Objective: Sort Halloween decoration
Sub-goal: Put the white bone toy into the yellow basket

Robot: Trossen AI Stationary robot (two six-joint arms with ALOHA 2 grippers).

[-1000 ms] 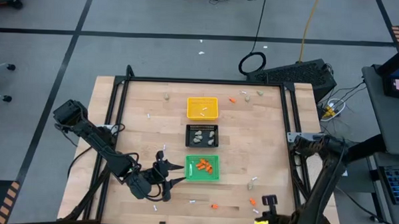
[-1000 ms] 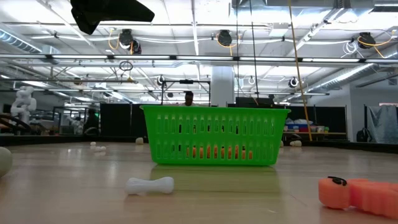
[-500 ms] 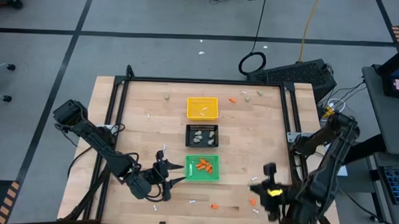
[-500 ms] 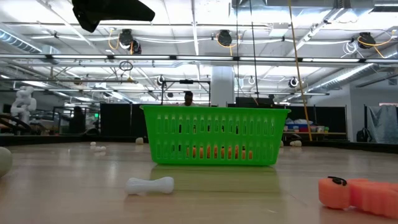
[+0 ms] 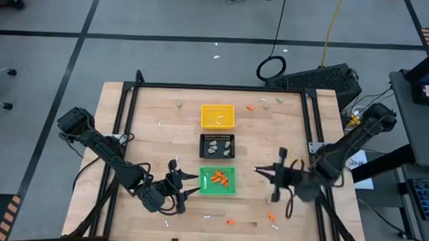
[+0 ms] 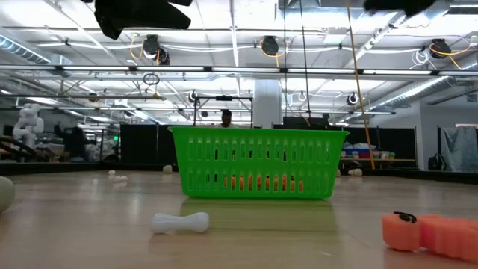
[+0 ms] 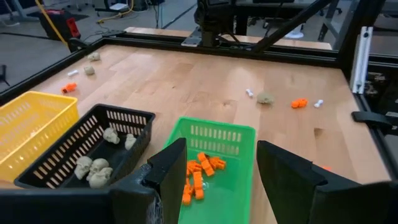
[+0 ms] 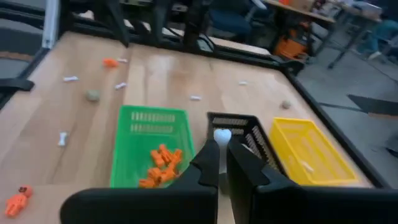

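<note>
Risk first: my right gripper (image 8: 222, 163), pinched on a thin white stick (image 8: 221, 137), hangs at right of centre in the high view, beside the green tray (image 5: 217, 189) of orange bits (image 5: 222, 180). An early release would mis-sort it. My left gripper (image 5: 184, 185) waits open, lower left.

Trays (image 5: 217, 116) yellow, blk, grn; orange bits (image 5: 222, 180).

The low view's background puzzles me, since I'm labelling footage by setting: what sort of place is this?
Probably a robotics lab or workshop hall: exposed ceiling beams with hanging cables, a wooden table in a black metal frame, and taped lines on the grey floor.
</note>
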